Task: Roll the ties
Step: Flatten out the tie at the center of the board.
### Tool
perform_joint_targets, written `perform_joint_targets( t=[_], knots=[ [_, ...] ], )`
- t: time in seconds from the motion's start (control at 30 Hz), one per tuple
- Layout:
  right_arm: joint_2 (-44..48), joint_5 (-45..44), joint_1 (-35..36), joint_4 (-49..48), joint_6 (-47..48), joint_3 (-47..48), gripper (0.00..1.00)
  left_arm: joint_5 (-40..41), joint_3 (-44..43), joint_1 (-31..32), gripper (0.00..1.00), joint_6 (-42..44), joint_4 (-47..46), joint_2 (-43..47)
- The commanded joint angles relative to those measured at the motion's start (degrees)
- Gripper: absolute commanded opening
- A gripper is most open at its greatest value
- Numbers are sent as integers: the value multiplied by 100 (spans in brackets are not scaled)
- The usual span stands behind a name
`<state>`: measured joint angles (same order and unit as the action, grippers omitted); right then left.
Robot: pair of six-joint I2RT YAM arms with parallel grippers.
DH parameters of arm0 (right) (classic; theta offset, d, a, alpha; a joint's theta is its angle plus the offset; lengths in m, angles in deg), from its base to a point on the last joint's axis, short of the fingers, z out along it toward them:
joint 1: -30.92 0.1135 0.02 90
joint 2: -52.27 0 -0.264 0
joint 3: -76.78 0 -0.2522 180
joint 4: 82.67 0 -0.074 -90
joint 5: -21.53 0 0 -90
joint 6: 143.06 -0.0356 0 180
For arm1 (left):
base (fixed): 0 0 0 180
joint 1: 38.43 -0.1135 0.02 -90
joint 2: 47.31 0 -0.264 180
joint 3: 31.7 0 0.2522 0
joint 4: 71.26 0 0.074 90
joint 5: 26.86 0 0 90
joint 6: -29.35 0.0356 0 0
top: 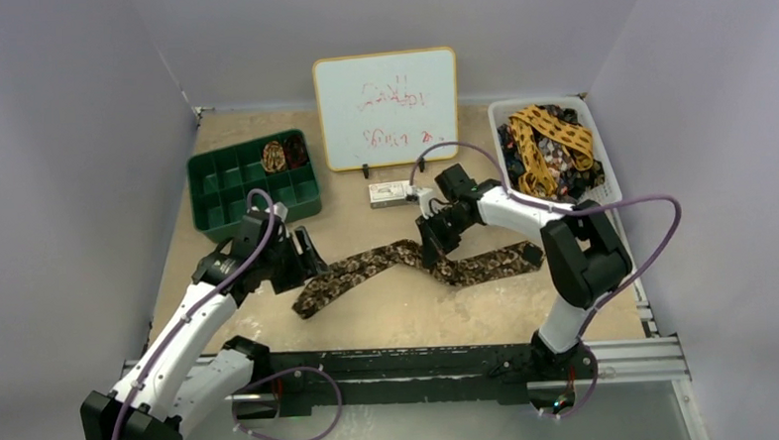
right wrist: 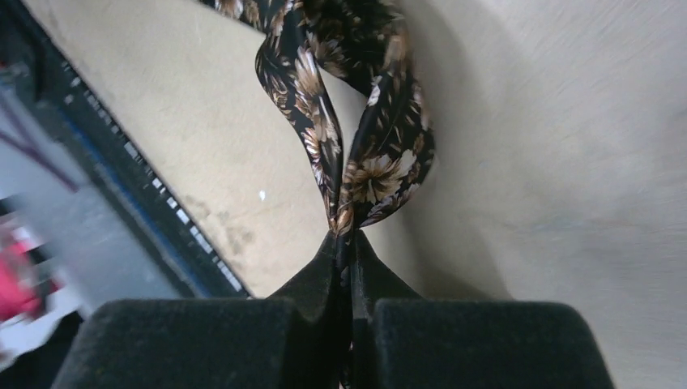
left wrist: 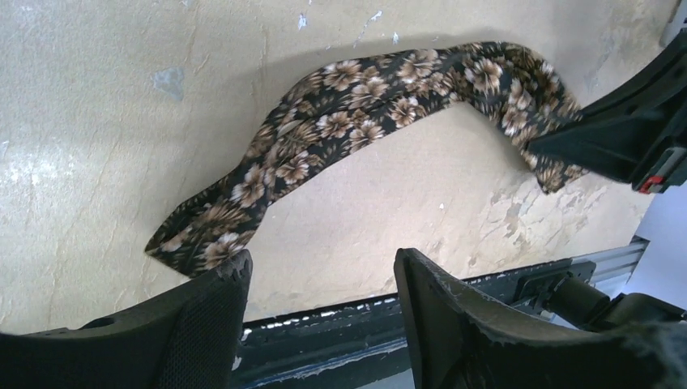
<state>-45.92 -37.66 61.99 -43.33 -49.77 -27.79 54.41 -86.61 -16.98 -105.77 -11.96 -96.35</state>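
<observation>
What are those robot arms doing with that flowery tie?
They are rolling up ties. The right gripper pinches the brown flowery tie near its middle, where it lies stretched out. The left gripper hovers open by the tie's end, touching nothing. A rolled tie sits in the green tray; more wait in the white basket.

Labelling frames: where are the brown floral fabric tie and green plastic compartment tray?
Brown floral fabric tie (top: 358, 272): top external view, its left stretch.
Green plastic compartment tray (top: 228, 192): top external view, empty cell.

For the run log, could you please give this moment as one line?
right tool: shut on tie, mid-length | left tool: open, near tie's end | coil: in tray
</observation>
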Motion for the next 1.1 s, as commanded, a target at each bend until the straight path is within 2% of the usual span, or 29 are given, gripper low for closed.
perform_joint_targets(
  t=[0.0,0.1,0.23,0.3,0.37,0.5,0.7,1.07],
  knots=[
    [-430,1468,-172,1071,-229,-268,0,-67,-73,9,65,169,-366,-171],
    [-776,1554,-366,1259,-206,-138,5,-102,-21,8,66,143,-463,-325],
    [-762,666,-509,1133,-623,98,9,27,86,4,66,-158,-410,-531],
    [-608,133,-546,1134,-714,277,12,338,159,-1,67,-401,-260,-507],
    [-535,10,-593,1195,-672,399,12,637,247,-49,70,-601,-177,-413],
    [-727,173,-634,1494,-379,617,13,861,453,-205,74,-1016,-117,-221],
    [-957,242,-652,1618,-77,473,7,900,747,-615,75,-1386,-101,-154],
    [-1024,216,-740,1643,-39,503,4,794,1196,-642,73,-1858,-123,201]
  ],
)
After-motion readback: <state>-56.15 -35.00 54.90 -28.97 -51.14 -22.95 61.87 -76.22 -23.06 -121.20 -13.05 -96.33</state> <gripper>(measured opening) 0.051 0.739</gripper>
